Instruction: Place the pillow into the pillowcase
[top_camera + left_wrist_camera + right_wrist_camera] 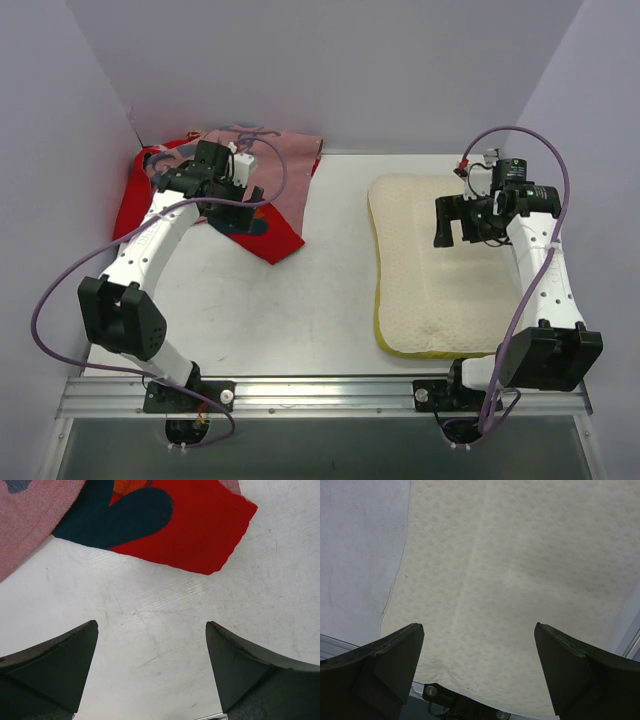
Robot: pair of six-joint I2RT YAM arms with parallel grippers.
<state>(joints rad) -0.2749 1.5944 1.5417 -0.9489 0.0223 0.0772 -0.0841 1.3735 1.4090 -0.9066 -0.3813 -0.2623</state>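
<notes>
Plainly, left claw [151,630] and right claw [479,627] gape empty.

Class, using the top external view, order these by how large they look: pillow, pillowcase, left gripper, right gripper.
1. the pillow
2. the pillowcase, bunched up and partly hidden by the left arm
3. the left gripper and the right gripper look alike, so there is no ranking between them.

Pillow [440,270] flat on rt (cream, quilted, yellow edge); pillowcase [275,205] crumpled far-left, red w/ pink reverse.
</notes>
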